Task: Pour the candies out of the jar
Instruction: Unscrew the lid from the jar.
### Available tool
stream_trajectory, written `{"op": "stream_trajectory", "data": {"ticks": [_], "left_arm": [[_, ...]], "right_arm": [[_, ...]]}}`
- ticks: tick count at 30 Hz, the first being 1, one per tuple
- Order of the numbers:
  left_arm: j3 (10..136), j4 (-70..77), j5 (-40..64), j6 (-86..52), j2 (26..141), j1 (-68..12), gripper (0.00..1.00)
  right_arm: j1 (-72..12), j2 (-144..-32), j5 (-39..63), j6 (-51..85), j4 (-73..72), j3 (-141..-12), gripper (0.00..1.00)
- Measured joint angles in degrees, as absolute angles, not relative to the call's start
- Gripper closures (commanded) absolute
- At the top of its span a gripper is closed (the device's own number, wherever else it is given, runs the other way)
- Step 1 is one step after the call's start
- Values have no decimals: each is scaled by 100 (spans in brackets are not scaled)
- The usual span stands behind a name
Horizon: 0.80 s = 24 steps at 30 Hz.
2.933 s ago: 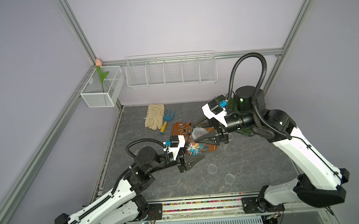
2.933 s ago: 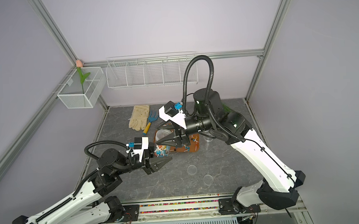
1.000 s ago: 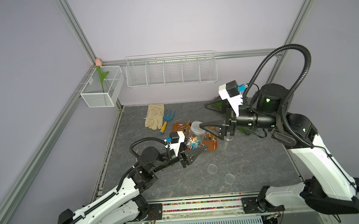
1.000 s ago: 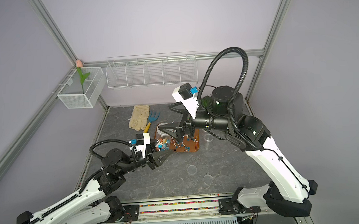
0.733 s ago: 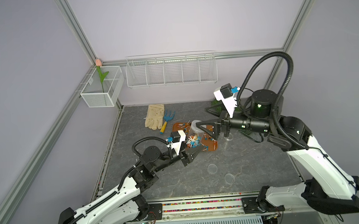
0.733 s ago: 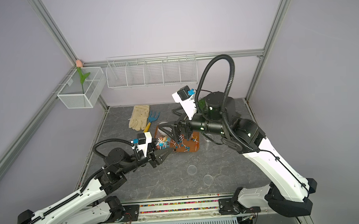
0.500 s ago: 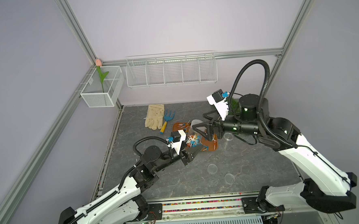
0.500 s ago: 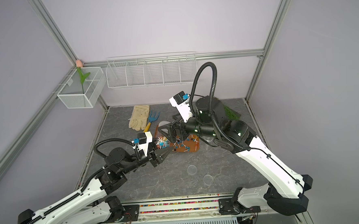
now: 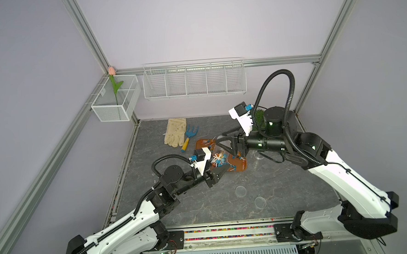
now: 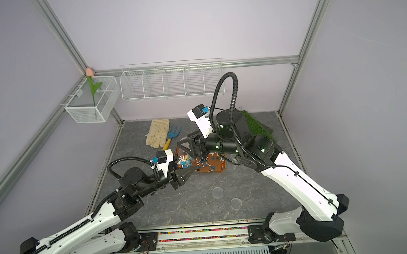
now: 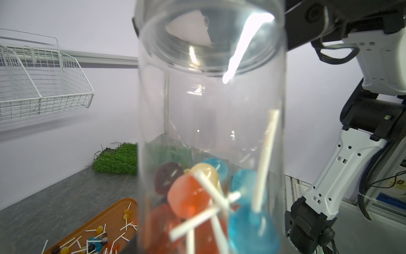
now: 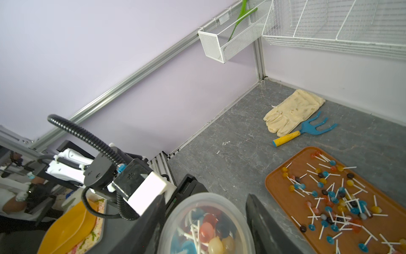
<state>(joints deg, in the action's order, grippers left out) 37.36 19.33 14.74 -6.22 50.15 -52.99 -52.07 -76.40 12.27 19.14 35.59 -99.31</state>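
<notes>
The jar (image 9: 219,153), a smooth clear plastic cylinder, is over one end of the flat orange tray (image 12: 283,176), its base pinched by the left gripper (image 9: 219,172). Glossy round candies (image 11: 193,198) on white sticks fill its lower end, and more lie scattered on the tray. The right gripper (image 9: 223,144) straddles the rim. Its fingertips show in the right wrist view, but I cannot tell whether it grips. Only that view looks into the mouth.

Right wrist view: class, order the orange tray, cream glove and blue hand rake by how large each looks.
1. Orange tray, though nearer the camera and cropped.
2. Cream glove.
3. Blue hand rake, beside the glove, so fairly compared.
</notes>
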Motion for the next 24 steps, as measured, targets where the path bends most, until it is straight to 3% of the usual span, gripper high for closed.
{"op": "stream_trajectory", "data": {"ticks": [9, 11, 17, 24], "left_arm": [[3736, 1894, 1485, -591, 4923, -5288, 55], [3736, 1855, 1533, -591, 4860, -5288, 55], [3747, 1691, 1911, -668, 4711, -5288, 55], [3752, 1481, 2397, -797, 4718, -5288, 55]], "right_arm": [[-5190, -7725, 1496, 1601, 3527, -10040, 52], [-5170, -7725, 1719, 1278, 3514, -10060, 48], [-4689, -7675, 3153, 189, 3382, -10057, 48], [-4268, -7684, 4644, -191, 3179, -10294, 48]]}}
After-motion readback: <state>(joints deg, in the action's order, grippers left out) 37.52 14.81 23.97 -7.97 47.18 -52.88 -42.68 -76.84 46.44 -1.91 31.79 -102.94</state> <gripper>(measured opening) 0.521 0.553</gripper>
